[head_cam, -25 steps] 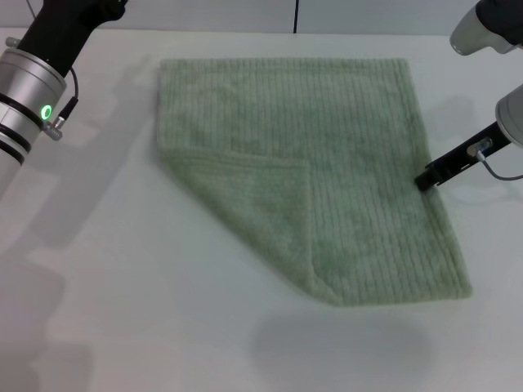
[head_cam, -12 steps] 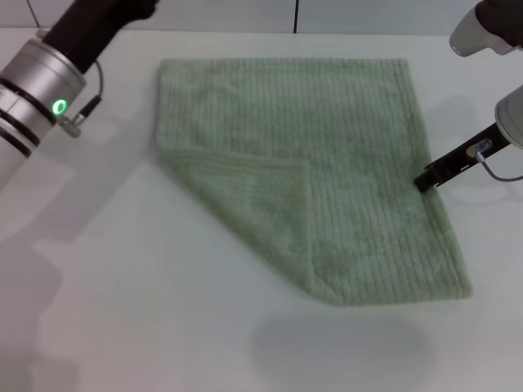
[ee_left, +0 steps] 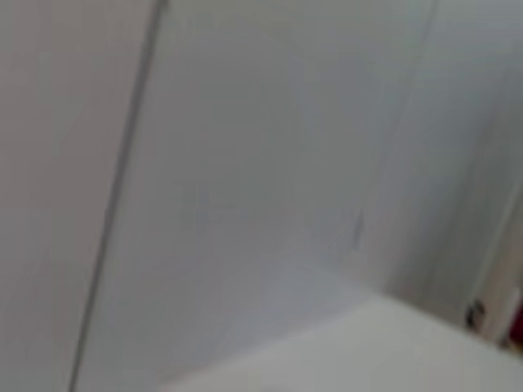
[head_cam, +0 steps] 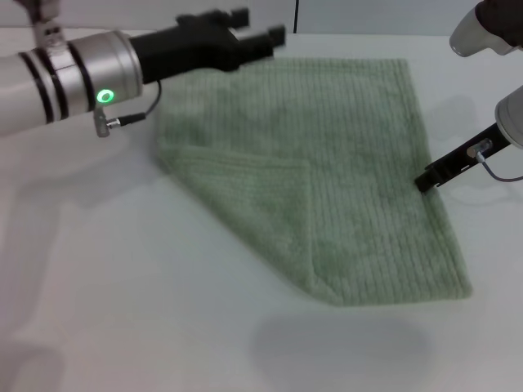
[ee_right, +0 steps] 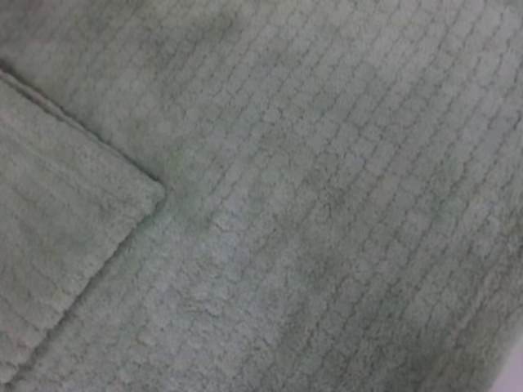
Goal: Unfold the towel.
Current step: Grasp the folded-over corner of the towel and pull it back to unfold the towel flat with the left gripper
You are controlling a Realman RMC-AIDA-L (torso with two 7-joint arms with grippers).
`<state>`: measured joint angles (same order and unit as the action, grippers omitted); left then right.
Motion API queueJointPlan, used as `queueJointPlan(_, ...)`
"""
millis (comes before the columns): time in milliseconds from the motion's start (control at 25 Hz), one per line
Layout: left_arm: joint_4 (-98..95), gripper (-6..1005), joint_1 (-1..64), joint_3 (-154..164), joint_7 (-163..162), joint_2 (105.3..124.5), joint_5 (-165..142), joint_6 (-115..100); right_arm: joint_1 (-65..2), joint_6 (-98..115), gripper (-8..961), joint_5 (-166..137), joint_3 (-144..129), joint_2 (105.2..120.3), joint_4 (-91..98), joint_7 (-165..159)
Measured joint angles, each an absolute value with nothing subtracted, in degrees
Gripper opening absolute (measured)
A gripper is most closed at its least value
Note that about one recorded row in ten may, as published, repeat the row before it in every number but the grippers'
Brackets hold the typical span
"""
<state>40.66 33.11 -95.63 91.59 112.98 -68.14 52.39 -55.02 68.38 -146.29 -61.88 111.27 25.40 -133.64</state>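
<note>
The pale green towel (head_cam: 359,163) lies flat on the white table (head_cam: 122,310). Its near left corner is folded over onto the middle as a triangular flap (head_cam: 253,200). The flap's corner also shows in the right wrist view (ee_right: 73,237), lying on the ribbed cloth (ee_right: 343,188). My left gripper (head_cam: 260,24) is open and empty, held above the towel's far left edge. My right gripper (head_cam: 426,180) is at the towel's right edge, about halfway along it.
The white table extends bare to the left of and in front of the towel. A wall with a dark vertical seam (head_cam: 295,16) stands behind the table. The left wrist view shows the pale wall (ee_left: 245,163) and the edge of the white table.
My left arm has swung in from the far left to above the towel's far left edge, and its gripper is now in view. The right arm and the towel have not moved.
</note>
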Motion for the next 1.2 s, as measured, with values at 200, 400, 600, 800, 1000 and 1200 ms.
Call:
queueJointPlan(200,42.4,740,36.3,-96.8,79.9,113.55,-85.3,52.2,-55.0,68.4,-2,-146.3,-61.9,111.27,25.4,-133.6)
queueJointPlan(400,43.0,740,38.4,-97.5,73.8,114.96,-95.5,52.2,-55.2,68.4,-2,-146.3,-61.9,111.27,25.4,-133.6)
queueJointPlan(600,43.2,740,41.5,-97.7,67.6,117.37,-107.6,52.6,-55.2,68.4,-1,-146.3,-61.9,111.27,25.5,-133.6)
queueJointPlan(800,43.0,740,42.8,-97.0,67.2,118.26,-110.4,52.9,-55.2,68.4,-1,-146.4,-61.9,111.27,25.5,-133.6)
queueJointPlan(1000,42.9,740,42.9,-96.0,67.1,118.48,-110.6,52.8,-55.2,68.4,-1,-146.5,-62.1,111.27,25.6,-133.6)
queueJointPlan(1200,42.6,740,43.2,-94.5,67.0,118.6,-110.6,52.4,-55.4,68.4,-1,-146.5,-62.2,111.27,25.5,-133.6)
